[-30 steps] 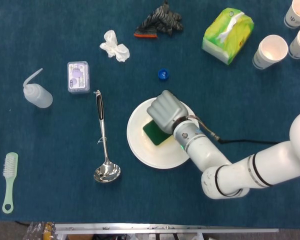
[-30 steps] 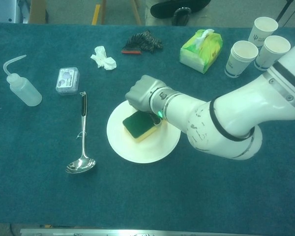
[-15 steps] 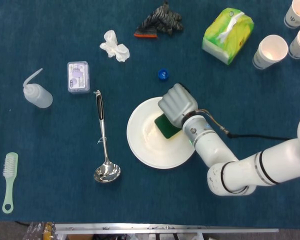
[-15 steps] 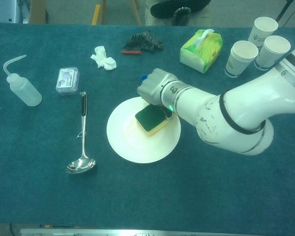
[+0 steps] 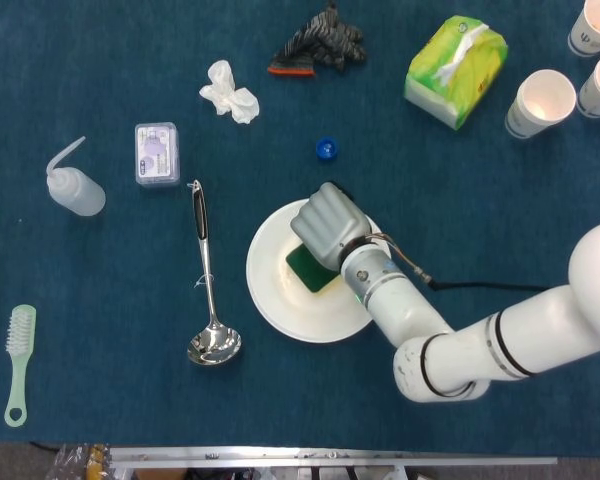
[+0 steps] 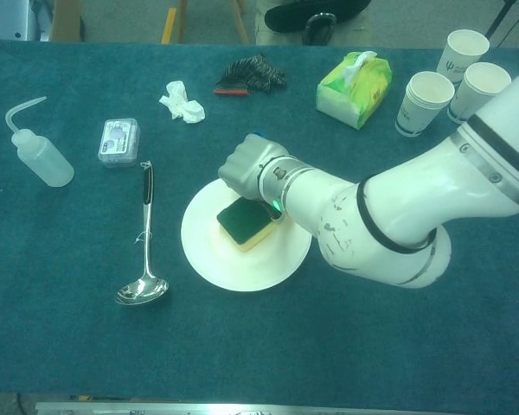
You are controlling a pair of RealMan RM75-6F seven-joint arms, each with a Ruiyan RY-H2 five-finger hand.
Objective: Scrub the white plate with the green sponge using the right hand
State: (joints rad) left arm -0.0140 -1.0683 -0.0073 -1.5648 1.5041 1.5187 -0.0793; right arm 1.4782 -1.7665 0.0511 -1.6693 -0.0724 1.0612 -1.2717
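Note:
A round white plate (image 5: 275, 300) (image 6: 209, 259) lies on the blue cloth near the table's middle. On it rests a green sponge (image 5: 307, 268) (image 6: 243, 221) with a yellow underside. My right hand (image 5: 326, 222) (image 6: 243, 167) grips the sponge from above, fingers curled over its far edge, pressing it onto the plate's upper part. The white right forearm runs off to the lower right. My left hand shows in neither view.
A steel ladle (image 5: 208, 300) lies left of the plate. Further left are a squeeze bottle (image 5: 75, 186), a small plastic box (image 5: 157, 153) and a green brush (image 5: 18, 362). A blue cap (image 5: 326, 149), crumpled tissue (image 5: 230, 92), tissue pack (image 5: 455, 70) and paper cups (image 5: 540, 103) sit behind.
The right hand swung the sponge to the plate's right rim, then back left toward its middle. The plate shifted slightly left with it.

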